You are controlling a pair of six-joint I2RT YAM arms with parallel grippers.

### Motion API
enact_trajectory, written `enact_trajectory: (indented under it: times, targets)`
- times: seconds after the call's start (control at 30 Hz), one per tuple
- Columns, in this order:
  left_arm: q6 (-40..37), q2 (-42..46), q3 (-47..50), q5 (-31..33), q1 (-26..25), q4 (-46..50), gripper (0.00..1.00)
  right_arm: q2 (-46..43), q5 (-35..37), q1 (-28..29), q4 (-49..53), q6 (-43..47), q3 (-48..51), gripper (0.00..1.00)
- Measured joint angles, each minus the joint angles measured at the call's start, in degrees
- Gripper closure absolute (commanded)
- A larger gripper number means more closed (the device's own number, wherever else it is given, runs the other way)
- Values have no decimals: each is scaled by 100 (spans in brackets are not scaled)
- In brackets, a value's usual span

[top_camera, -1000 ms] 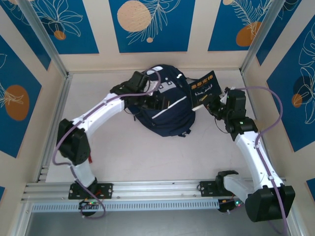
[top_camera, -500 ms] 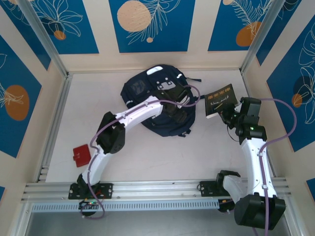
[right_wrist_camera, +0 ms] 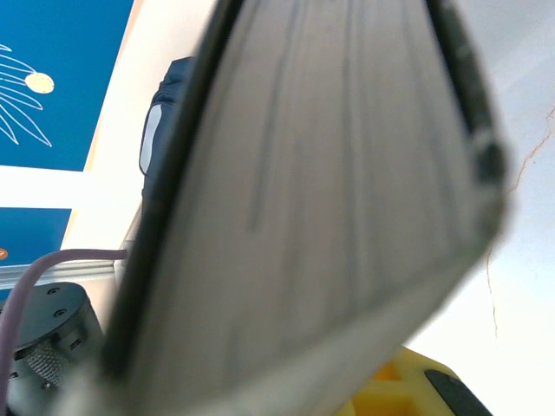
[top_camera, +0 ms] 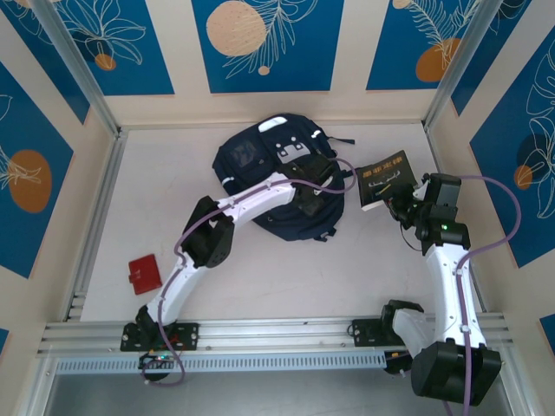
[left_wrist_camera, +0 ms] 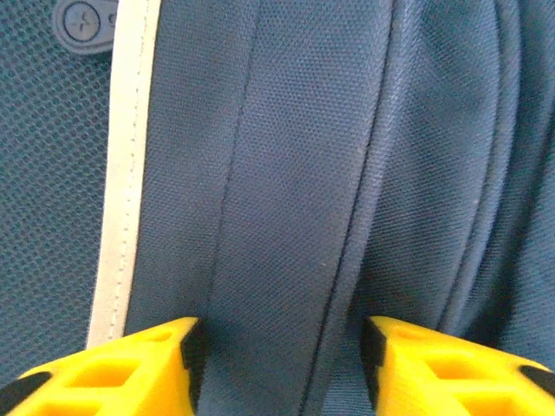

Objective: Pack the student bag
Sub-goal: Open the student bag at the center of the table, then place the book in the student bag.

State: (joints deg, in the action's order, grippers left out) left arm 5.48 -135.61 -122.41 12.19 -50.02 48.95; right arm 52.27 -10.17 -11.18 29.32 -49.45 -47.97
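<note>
Blue-patterned walls ring the bench; the student bag lies at its back. The left fingers, newly over its right side, narrow half-open astride a fold; the right fingers, clamping a book, have backed off, probably awaiting an opening.

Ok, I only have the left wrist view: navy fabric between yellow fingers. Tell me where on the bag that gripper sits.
Observer: In the top view, the left gripper is on the right side of the student bag, nearer the arms than the bag's white-grey patches.
Operator: Now give me the right arm.
Observer: The right gripper holds a dark book with gold lettering, to the right of the bag.
Operator: Report anything loose on the table.
Observer: A small red item lies on the table, left of the left arm.
</note>
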Motion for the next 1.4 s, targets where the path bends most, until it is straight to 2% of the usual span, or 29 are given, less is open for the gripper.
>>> enact_trajectory:
  times: [0.17,0.27,0.47,0.73,0.87,1.0,1.17,1.4]
  targets:
    - [-52,9,-20,210,-11,0,91,-2,-39,0,4,0,0,91]
    - [-101,96,-9,319,-37,0,100,-55,-37,0,52,4,0,91]
    - [-142,916,299,501,68,-98,100,-293,-59,-4,208,98,0,91]
    - [15,2050,496,494,706,-446,100,-446,-612,-9,278,212,0,91]
    - [214,2090,496,308,920,-551,100,-457,-1126,136,22,216,50,91]
    - [332,1971,315,131,968,-511,100,-562,-1427,616,-256,216,240,90]
    - [468,1668,-42,-17,966,-514,100,-566,-1425,1207,-348,151,365,91]
    - [560,1606,-109,-149,968,-501,100,-52,-1279,1674,-734,-356,564,90]
